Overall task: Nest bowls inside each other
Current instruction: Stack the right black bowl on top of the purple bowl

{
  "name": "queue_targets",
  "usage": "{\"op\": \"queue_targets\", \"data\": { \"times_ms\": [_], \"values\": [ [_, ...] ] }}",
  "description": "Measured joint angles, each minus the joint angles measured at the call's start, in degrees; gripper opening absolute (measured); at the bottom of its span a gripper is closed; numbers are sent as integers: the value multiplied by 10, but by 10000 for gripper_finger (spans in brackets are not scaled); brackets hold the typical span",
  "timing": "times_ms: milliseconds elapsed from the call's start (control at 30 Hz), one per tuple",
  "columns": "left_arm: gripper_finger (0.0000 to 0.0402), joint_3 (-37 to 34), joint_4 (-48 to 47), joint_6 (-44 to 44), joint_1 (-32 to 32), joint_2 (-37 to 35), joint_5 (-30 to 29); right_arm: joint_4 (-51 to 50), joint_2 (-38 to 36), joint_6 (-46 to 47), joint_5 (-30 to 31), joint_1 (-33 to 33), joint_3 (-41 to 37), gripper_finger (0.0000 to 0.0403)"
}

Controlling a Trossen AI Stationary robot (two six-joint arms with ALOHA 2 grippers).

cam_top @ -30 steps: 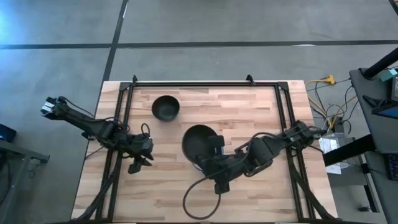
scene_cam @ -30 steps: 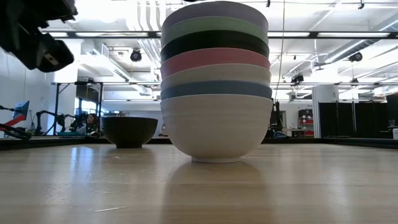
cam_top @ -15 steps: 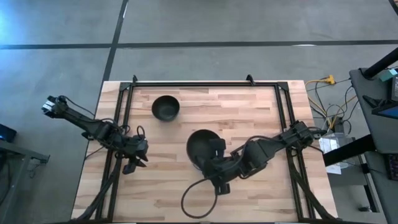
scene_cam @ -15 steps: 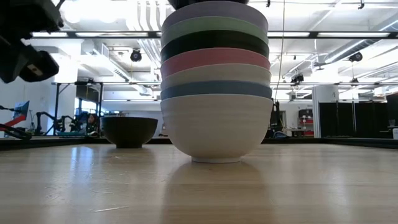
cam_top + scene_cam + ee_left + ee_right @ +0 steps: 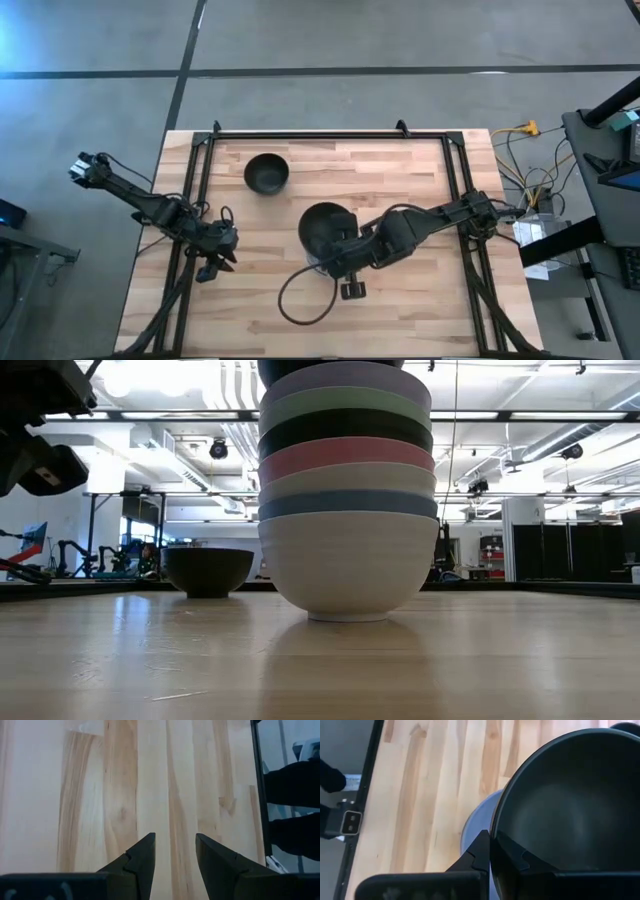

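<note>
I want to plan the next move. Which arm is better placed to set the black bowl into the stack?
The right. Its end effector is shut on the black bowl above the stack. The left end effector is open and empty, apart from both.

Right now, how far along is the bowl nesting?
Done: seven bowls sit nested in the stack, white at the bottom, lavender on top. In hand: the right gripper pinches the rim of a black bowl over the stack. Left: seat it, then add the lone black bowl. The left gripper waits open over bare table.
</note>
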Motion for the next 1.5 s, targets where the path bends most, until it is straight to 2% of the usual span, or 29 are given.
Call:
{"op": "queue_targets", "data": {
  "times_ms": [433, 967, 1500],
  "values": [
    [125, 0, 1, -3, 0, 14, 0, 13, 0, 8, -59, 6, -58, 9],
    [125, 0, 0, -3, 0, 14, 0, 39, 0, 3, -58, 6, -104, 9],
    [125, 0, 1, -3, 0, 14, 0, 33, 0, -21, -56, 6, -110, 12]
  ]
}}
